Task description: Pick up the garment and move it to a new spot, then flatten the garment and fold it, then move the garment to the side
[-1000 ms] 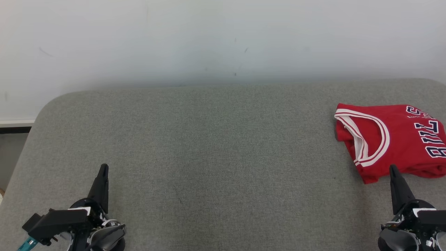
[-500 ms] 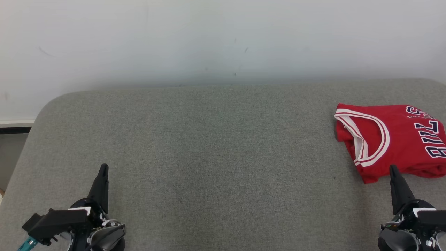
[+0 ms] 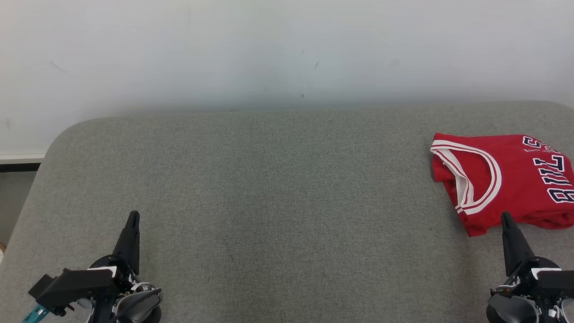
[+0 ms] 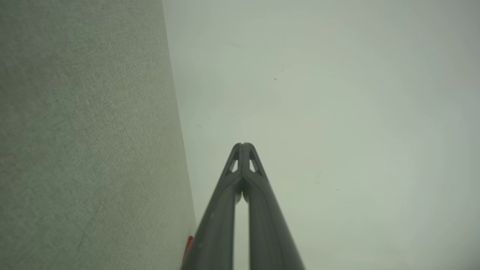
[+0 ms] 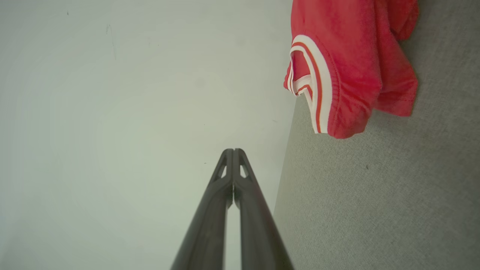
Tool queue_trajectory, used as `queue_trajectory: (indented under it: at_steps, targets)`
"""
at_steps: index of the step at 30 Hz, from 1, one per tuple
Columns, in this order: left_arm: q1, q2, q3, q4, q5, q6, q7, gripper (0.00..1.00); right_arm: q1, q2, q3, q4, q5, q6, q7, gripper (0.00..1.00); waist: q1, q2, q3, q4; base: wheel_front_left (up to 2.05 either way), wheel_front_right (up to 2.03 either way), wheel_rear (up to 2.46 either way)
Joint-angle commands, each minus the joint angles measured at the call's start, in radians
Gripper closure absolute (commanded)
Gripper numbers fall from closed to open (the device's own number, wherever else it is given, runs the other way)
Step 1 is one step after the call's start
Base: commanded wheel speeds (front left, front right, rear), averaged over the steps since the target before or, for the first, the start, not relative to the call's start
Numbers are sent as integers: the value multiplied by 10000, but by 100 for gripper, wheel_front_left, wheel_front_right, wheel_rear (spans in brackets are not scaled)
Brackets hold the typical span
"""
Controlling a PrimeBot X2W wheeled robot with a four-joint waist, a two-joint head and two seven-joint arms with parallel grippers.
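A folded red jersey (image 3: 506, 179) lies at the far right of a grey cushion (image 3: 287, 202), its right side cut off by the edge of the head view. White trim (image 3: 496, 177) with thin red stripes curves across the side of the garment that faces the middle of the cushion. Dark lettering (image 3: 554, 163) outlined in white runs along the top layer and reads "BULLS". The jersey sits flat on the fabric, with a slightly rumpled hem at its near corner.

The right claw (image 3: 507, 216) points up the head view from the lower right corner, its tip near that hem. The right wrist view shows its two dark fingers (image 5: 210, 225) pressed together tip to tip and gripping nothing, with the jersey off to one side, apart from the fingertips. The left claw (image 3: 133, 214) rests at the lower left, well apart from the garment and over bare cushion. In the left wrist view its fingers likewise meet at the tips, closed and empty. A white wall (image 3: 287, 54), lightly scuffed, rises behind the cushion's rounded back edge.
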Motion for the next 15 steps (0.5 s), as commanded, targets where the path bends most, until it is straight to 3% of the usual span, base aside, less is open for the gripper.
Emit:
queue_trajectory:
  at_steps: [1, 15]
  targets:
    - [-110, 29, 31, 8, -24, -19, 50, 100, -105, -70, -40, 8, 38, 0, 24, 100, 1, 0, 0, 1, 0, 0, 0]
    - [-110, 29, 30, 7, -24, -19, 49, 100, -105, -69, -39, 7, 38, 0, 23, 100, 1, 0, 0, 1, 0, 0, 0]
